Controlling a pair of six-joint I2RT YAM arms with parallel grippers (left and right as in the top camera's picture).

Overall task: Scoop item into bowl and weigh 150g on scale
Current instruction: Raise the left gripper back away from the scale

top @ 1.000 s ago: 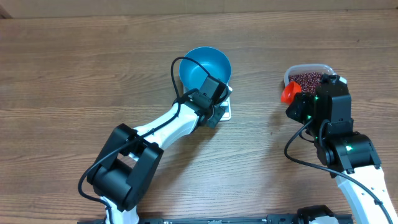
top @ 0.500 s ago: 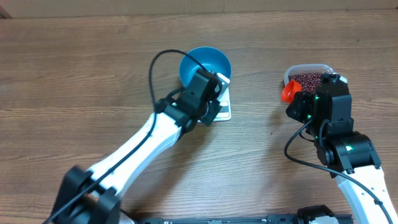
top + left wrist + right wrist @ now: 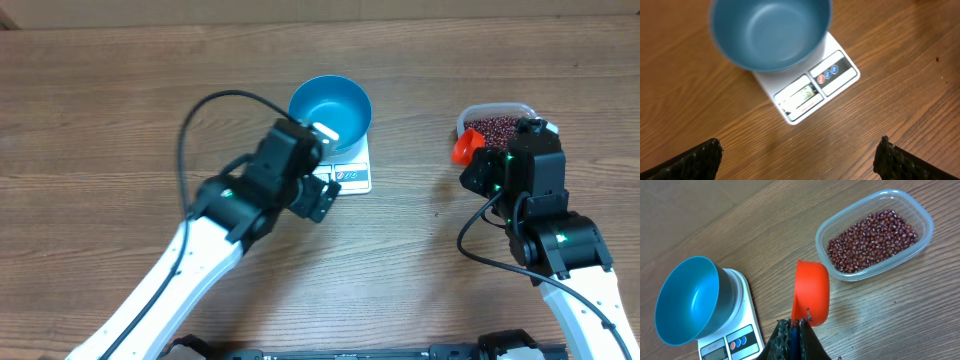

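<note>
The blue bowl (image 3: 330,110) (image 3: 770,30) (image 3: 687,300) stands empty on the white scale (image 3: 352,178) (image 3: 810,92) (image 3: 735,340). My left gripper (image 3: 318,172) (image 3: 800,162) hangs open just short of the scale's front edge, holding nothing. The dark red beans, the item (image 3: 495,127) (image 3: 872,235), fill a clear tub (image 3: 490,108) (image 3: 875,276) at the right. My right gripper (image 3: 482,165) (image 3: 797,330) is shut on the handle of an orange scoop (image 3: 464,150) (image 3: 812,292), which hangs beside the tub. The scoop's inside does not show.
Bare wooden table surrounds the scale and tub. A stray bean (image 3: 937,59) lies on the wood to the right of the scale. The left arm's cable (image 3: 200,120) loops above the table on the left.
My left gripper has opened, let go of the bowl and risen. The bowl stays on the scale. The right arm has not moved.
</note>
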